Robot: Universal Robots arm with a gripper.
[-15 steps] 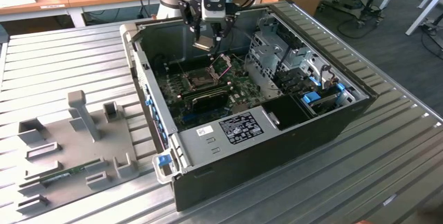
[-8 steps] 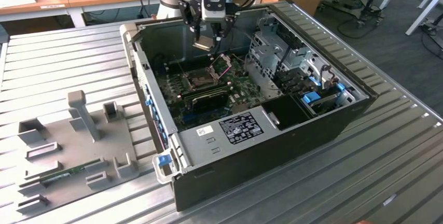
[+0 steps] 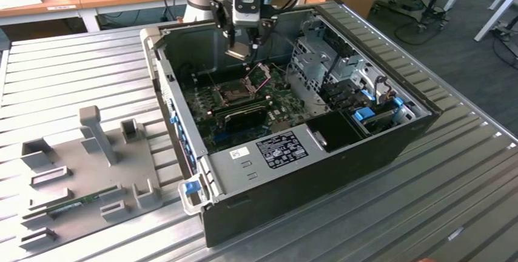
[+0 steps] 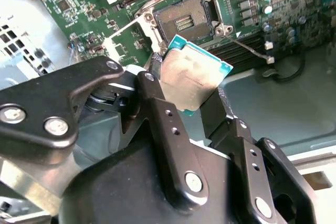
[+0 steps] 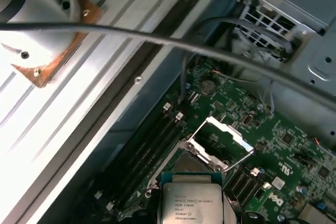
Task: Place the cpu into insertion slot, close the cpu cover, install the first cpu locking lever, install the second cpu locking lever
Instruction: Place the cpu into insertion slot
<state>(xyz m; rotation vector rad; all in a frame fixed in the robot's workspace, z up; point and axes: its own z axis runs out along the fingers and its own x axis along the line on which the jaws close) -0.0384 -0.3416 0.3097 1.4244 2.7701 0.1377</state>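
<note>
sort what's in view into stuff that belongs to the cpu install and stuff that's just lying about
Belongs to the job:
cpu, held in the gripper
insertion slot, empty
cpu cover, raised open

Just lying about:
memory slots
drive cage
grey fixture tray on the table, at the exterior view's left

Cannot see the lower edges of the cpu (image 4: 195, 74) in the second wrist view, covered by the fingers (image 4: 157, 108). Cut off by the picture's edge in the first wrist view. Too small in the exterior view to make out the inside of the insertion slot (image 3: 235, 95).
</note>
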